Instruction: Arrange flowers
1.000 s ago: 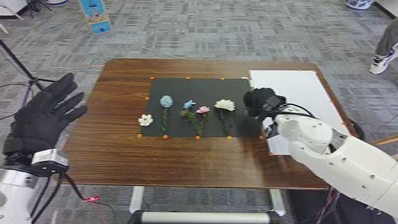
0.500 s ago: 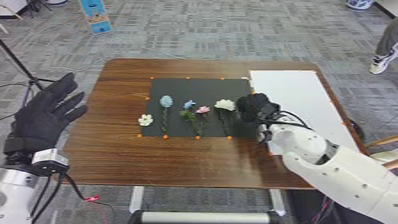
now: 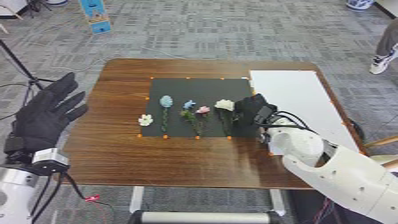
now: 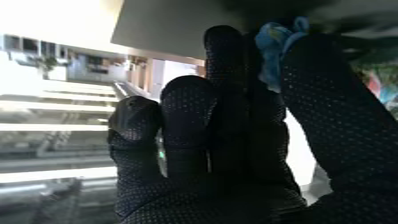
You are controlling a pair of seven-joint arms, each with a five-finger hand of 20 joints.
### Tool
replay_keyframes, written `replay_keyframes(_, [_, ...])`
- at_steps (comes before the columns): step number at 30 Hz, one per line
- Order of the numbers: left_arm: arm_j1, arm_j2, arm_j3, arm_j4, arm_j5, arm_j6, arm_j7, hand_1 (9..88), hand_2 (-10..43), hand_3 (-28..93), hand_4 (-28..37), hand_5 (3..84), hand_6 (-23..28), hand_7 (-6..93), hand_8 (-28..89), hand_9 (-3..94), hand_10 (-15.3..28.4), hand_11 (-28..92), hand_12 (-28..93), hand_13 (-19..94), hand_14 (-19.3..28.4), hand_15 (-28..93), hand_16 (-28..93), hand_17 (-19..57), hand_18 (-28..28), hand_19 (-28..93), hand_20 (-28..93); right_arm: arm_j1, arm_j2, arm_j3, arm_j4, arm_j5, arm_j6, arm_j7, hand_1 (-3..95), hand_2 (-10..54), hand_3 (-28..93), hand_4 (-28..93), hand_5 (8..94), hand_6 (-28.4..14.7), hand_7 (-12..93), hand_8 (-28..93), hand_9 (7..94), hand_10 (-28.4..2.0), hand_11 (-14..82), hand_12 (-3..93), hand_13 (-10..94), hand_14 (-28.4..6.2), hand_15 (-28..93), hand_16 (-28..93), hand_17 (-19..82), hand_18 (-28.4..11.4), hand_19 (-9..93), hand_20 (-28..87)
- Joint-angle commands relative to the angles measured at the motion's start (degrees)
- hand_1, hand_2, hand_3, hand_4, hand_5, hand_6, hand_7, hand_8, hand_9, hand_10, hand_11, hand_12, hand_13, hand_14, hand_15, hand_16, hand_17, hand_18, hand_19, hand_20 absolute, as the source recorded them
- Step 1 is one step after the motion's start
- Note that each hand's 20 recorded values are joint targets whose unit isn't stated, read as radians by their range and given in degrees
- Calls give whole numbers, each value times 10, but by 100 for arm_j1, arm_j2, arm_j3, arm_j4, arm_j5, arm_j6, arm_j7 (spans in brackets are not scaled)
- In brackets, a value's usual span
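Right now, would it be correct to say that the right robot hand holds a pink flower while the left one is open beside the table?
Not quite: the flower in the right robot hand is blue, not pink, as the right wrist view shows. The left robot hand is open beside the table.

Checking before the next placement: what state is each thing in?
Black-gloved left hand: open, raised.
Black-gloved right hand: pinching.
Blue crumpled-petalled flower: held by right hand.
Pale-blue oval flower: lying on mat.
Small blue flower: lying.
Pink flower: lying.
Full white flower: lying.
Small white flower: at mat's left edge.
Black rectangular mat: flat.
White rectangular sheet: flat.
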Motion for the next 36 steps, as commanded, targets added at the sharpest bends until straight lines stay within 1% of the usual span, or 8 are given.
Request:
replay_keyframes(1, [46, -2, -22, -20, -23, -58, -21, 226, -80, 663, -283, 241, 15, 159, -91, 188, 85, 114, 180, 143, 133, 109, 45, -115, 189, 368, 84, 74, 189, -15, -61, -191, -200, 37, 369, -95, 849, -283, 550, 28, 408, -126, 613, -87, 351, 259, 571, -78, 794, 353, 311, -190, 863, 605])
replay_keyframes(20, [-6, -10, -26, -21, -6, -12, 23, 229, -79, 659, -283, 242, 14, 163, -97, 190, 88, 120, 174, 146, 134, 111, 44, -114, 190, 369, 85, -1107, 512, 1680, -1014, 256, -374, 25, 331, -95, 746, -283, 352, -52, 252, -112, 398, -127, 265, 238, 474, -110, 777, 296, 255, -209, 824, 608])
replay_keyframes(22, [-50, 4, -5, -1, -8, -16, -6, 227, -79, 662, -283, 242, 14, 165, -96, 189, 87, 120, 174, 146, 134, 112, 44, -114, 190, 369, 85, -1725, 527, 2404, -1179, 940, 204, 63, 278, -95, 770, -283, 340, -59, 231, -96, 377, -133, 241, 242, 430, -116, 742, 260, 233, -209, 788, 591])
replay_keyframes(25, [21, -55, -27, -23, -8, 26, -11, 226, -81, 665, -283, 243, 13, 167, -97, 191, 87, 119, 173, 147, 133, 112, 44, -113, 190, 369, 85, -2795, 249, 3838, -1049, 2398, 918, -1275, 172, -71, 813, -283, 336, -61, 219, -90, 363, -138, 220, 246, 334, -120, 582, 193, 164, -211, 630, 498])
replay_keyframes(27, [9, -91, -2, -18, 8, 59, -27, 224, -82, 670, -283, 242, 12, 167, -98, 191, 87, 118, 173, 147, 132, 110, 44, -112, 190, 368, 85, -3261, 75, 4583, -869, 4178, 643, -2607, 129, 18, 813, -282, 337, -57, 212, -89, 358, -138, 198, 253, 275, -127, 475, 193, 123, -214, 563, 432])
replay_keyframes(30, [-32, -69, 73, 6, 35, 145, 80, 221, -82, 674, -283, 239, 13, 167, -96, 187, 85, 115, 174, 142, 128, 106, 45, -115, 189, 367, 86, -3857, -164, 5193, -1044, 6873, 408, -2996, 114, 103, 846, -259, 340, -44, 185, -86, 332, -131, 144, 261, 193, -124, 327, 220, 60, -206, 475, 336])
replay_keyframes(33, [-66, -110, 181, -13, 48, 447, 276, 230, -83, 675, -283, 242, 15, 168, -95, 187, 84, 114, 176, 145, 128, 109, 47, -112, 188, 368, 87, -4371, -469, 5792, -1152, 8521, -124, -3350, 137, 43, 859, -231, 332, -39, 141, -82, 329, -133, 104, 246, 194, -121, 270, 243, 52, -208, 430, 286])
replay_keyframes(36, [-149, -136, 250, 17, 70, 414, 226, 238, -91, 681, -283, 251, 21, 169, -98, 192, 88, 131, 173, 151, 133, 122, 41, -98, 182, 378, 87, -4836, -705, 6263, -1304, 9411, -419, -3543, 126, -12, 832, -243, 331, -44, 84, -76, 333, -125, 62, 227, 206, -118, 210, 258, 44, -207, 372, 238])
